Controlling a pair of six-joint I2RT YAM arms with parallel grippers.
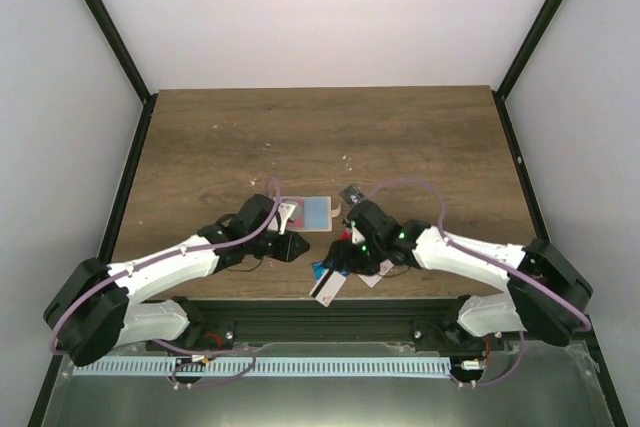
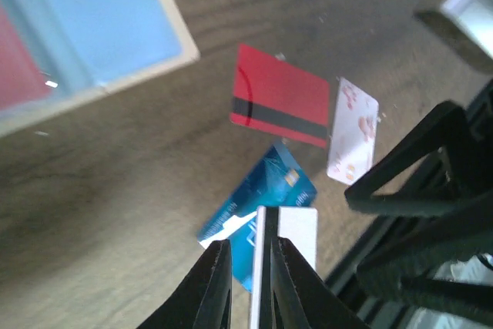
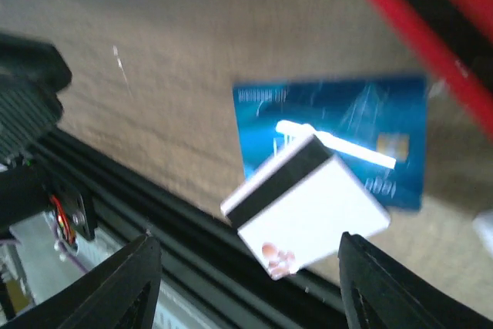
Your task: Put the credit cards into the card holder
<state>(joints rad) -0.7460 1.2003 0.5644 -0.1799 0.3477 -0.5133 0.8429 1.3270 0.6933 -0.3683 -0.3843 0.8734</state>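
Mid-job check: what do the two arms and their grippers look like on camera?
The left arm and right arm have white links with black joints and bases, each trailed by a purple cable. Small green lights glow on the right arm's wrist. The left gripper and right gripper have black, tapered fingers.
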